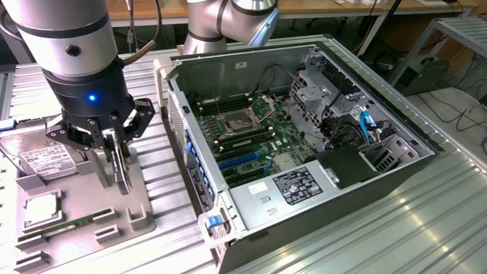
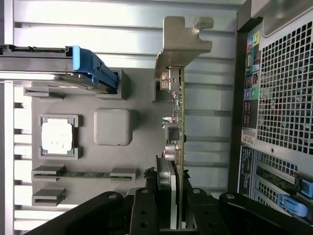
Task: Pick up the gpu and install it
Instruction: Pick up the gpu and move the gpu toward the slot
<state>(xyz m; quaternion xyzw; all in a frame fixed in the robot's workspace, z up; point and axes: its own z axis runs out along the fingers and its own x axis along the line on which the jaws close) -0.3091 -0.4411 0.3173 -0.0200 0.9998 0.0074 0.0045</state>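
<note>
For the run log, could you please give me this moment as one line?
gripper: shut on gpu | gpu: on edge over tray | case: open

A grey moulded tray (image 1: pixel 142 231) holds a silver labelled hard drive (image 1: pixel 42 157), a square silver processor (image 1: pixel 42 209) and a narrow green memory stick (image 1: pixel 68 226). Beside it lies an open black computer case (image 1: pixel 343 220).
</note>
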